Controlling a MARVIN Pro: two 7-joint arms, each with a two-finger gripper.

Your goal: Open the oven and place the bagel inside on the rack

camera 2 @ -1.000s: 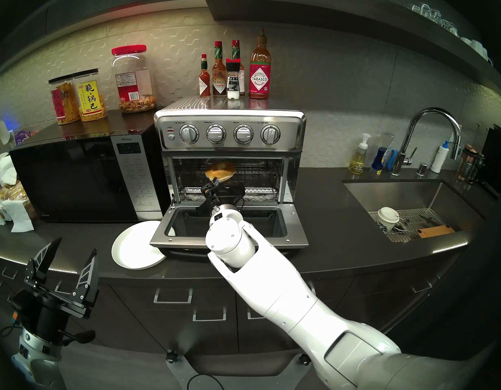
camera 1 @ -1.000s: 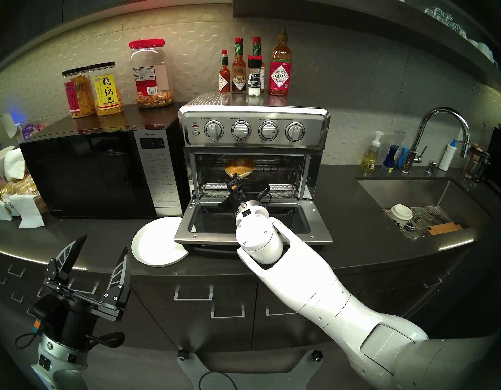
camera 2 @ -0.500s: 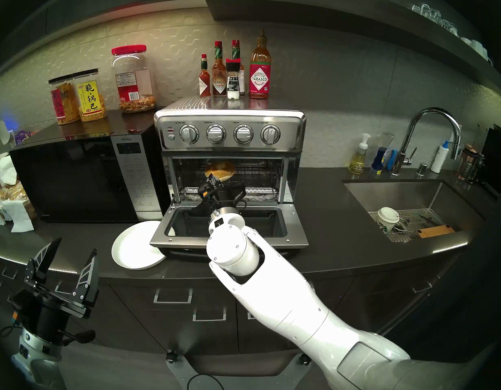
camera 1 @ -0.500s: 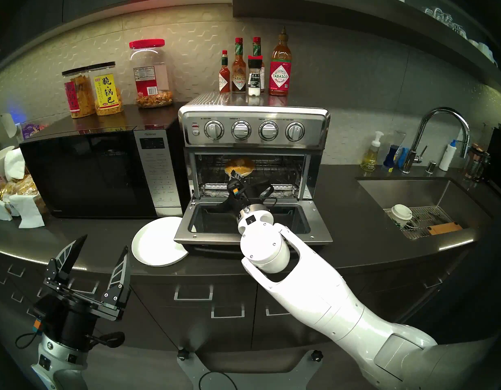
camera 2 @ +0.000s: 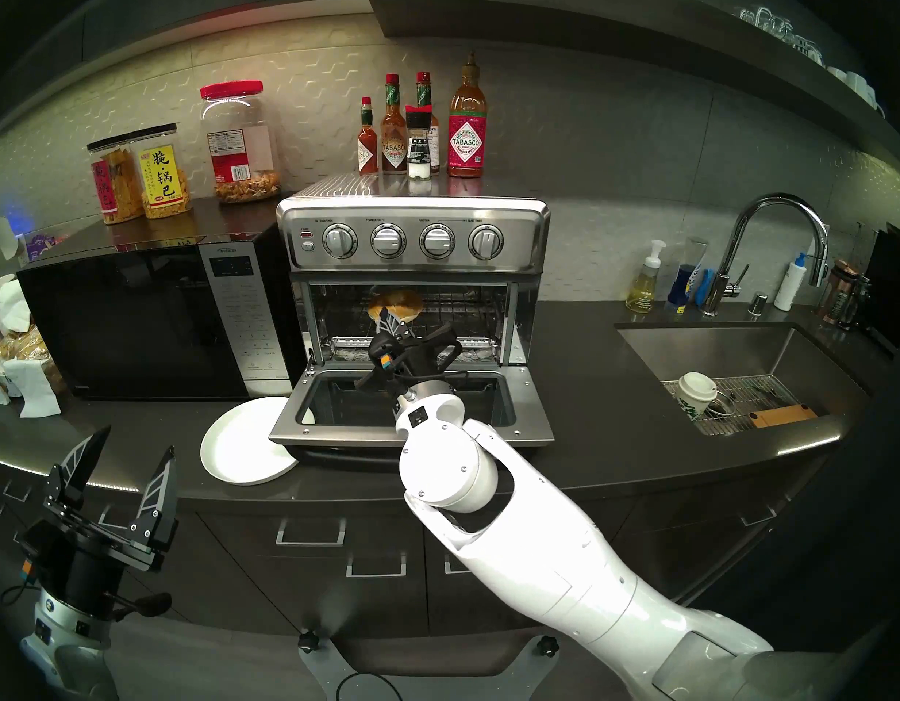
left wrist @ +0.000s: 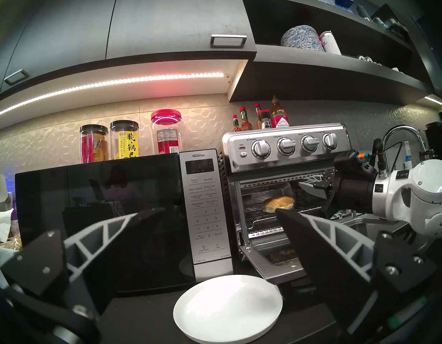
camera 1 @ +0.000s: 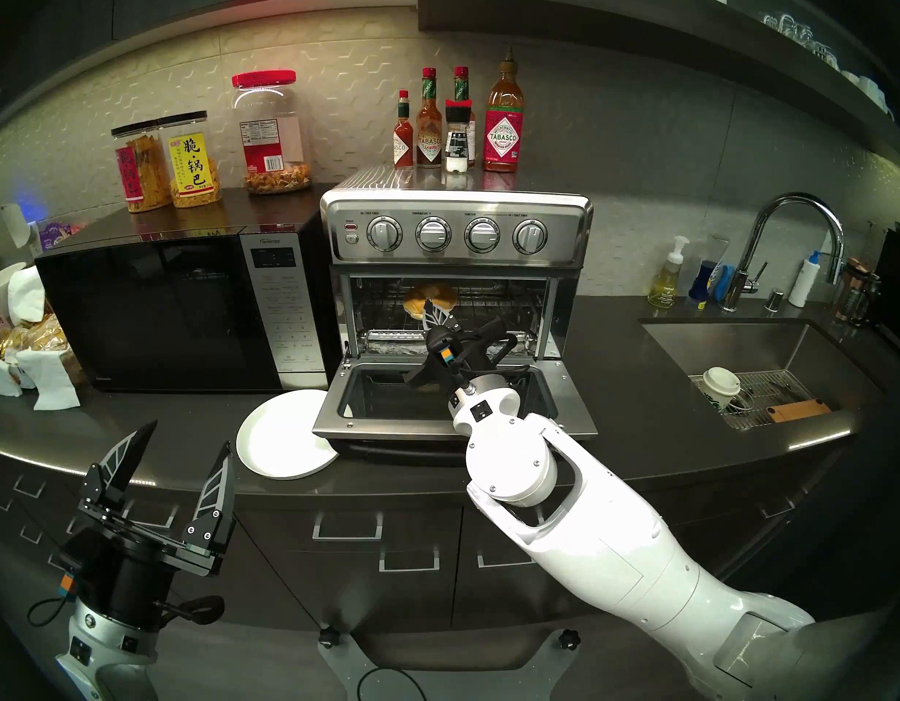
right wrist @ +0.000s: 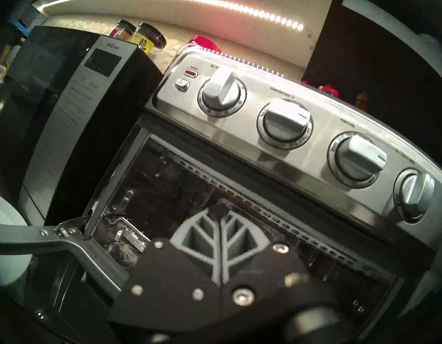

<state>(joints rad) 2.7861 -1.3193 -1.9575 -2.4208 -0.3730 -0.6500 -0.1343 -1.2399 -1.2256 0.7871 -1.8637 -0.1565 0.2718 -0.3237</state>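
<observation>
With bagel (camera 1: 438, 294) on the rack (camera 1: 503, 308) in the open oven (camera 1: 455, 229), draw the right gripper (camera 1: 430, 308), closed and empty, straight back clear of the door (camera 1: 331, 416); left gripper (camera 1: 190, 434) hangs wide open.

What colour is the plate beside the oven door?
White, plain; the plate shows best in the left wrist view.

The stainless steel oven (camera 1: 455, 229), four knobs across its top panel, stands with its glass door (camera 1: 453, 399) dropped flat toward six o'clock, and the golden-brown bagel (camera 1: 418, 300) lies inside on the wire rack (camera 1: 498, 308), left of centre.
</observation>
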